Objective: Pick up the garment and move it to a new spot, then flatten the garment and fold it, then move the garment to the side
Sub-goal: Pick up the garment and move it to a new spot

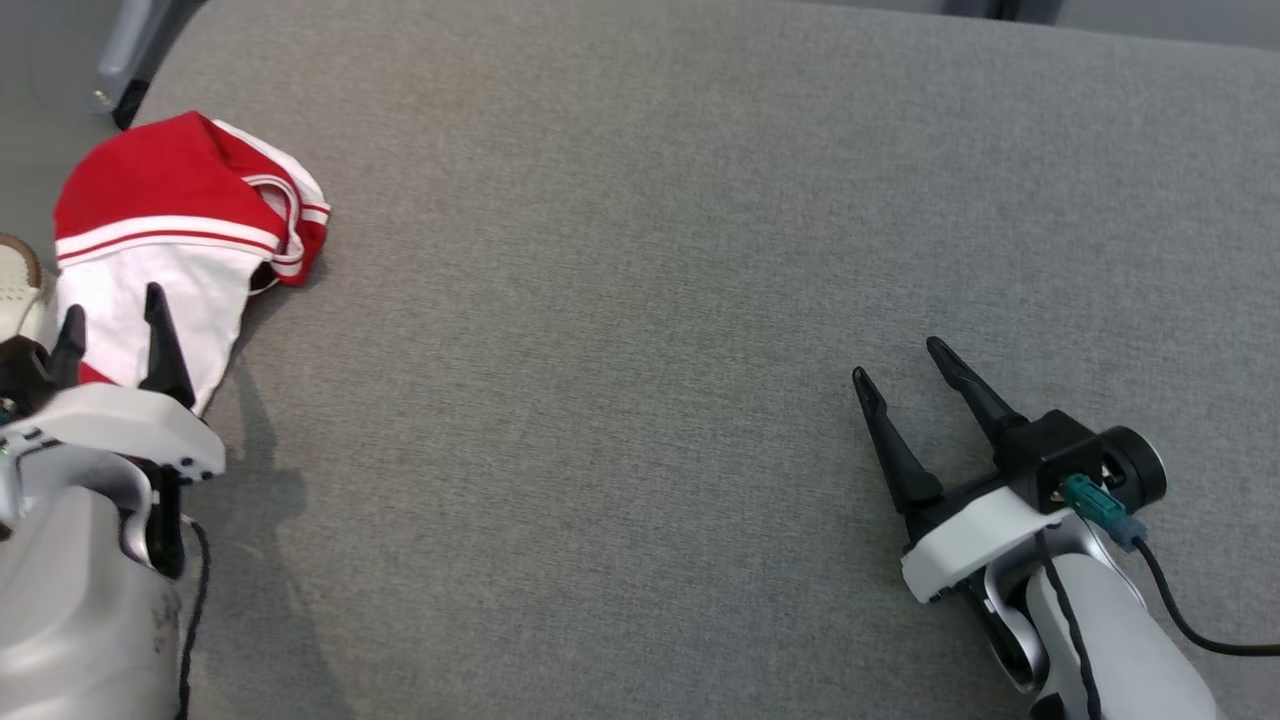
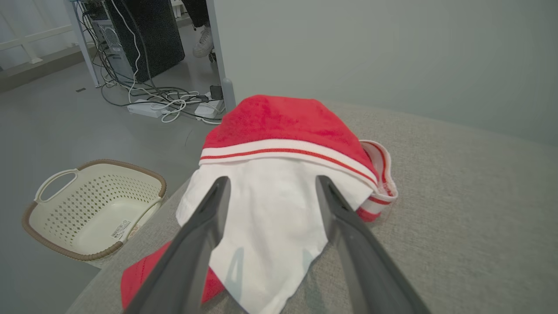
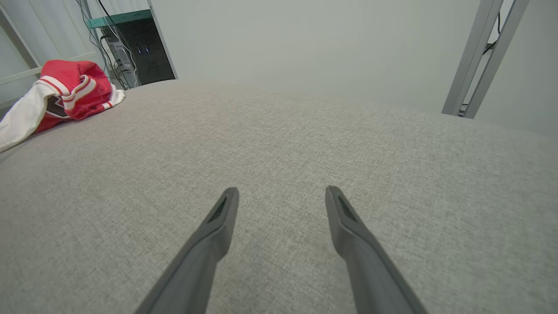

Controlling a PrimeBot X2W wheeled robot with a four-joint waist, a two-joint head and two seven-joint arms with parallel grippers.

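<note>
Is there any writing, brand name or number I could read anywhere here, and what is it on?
No text can be read.
Sticker inside the basket: what looks like a barcode with small print, too small to read.
Garment: a dark patch among its folds in the right wrist view, no letters can be made out.

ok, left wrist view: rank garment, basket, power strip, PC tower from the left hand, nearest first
1. garment, just ahead of the left hand
2. basket, floor, lower left
3. power strip, floor, farther back
4. PC tower, top left
</note>
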